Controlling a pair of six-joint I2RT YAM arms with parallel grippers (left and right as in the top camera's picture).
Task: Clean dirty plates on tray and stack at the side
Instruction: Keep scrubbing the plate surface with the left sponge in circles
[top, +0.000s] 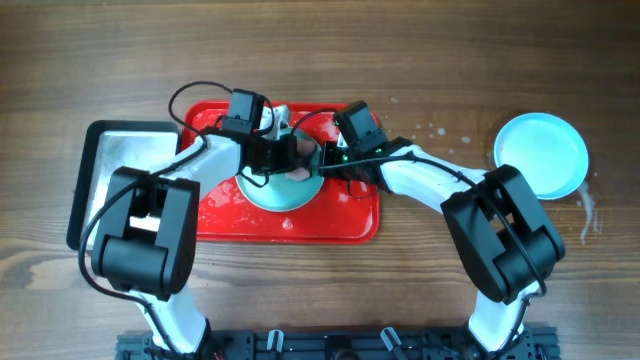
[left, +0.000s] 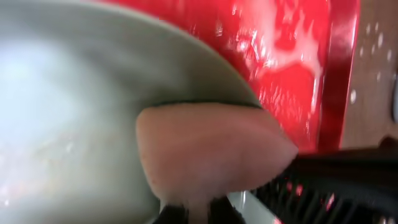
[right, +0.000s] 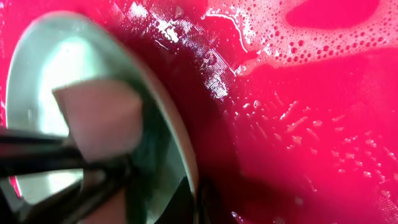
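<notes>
The large red rectangular plastic tray (top: 350, 225), wet with suds, carries a round pale sky-blue plate (top: 275, 195). The right gripper (top: 325, 160) pinches the plate's rim. The left gripper (left: 199, 211), clamped tight, presses a pinkish sponge (left: 211, 155) against the plate's face.

Everything is coming in ones and twos.
One plate (top: 281, 195) is sitting between the left gripper (top: 280, 152) and right gripper (top: 330, 158), and a second plate (top: 541, 153) is lying well beyond the right gripper, making two. Two trays are showing: one red tray (top: 350, 222) beneath both grippers, one metal tray (top: 103, 160) outside the left. One pink pad (left: 211, 149) is sitting in the left gripper.
</notes>
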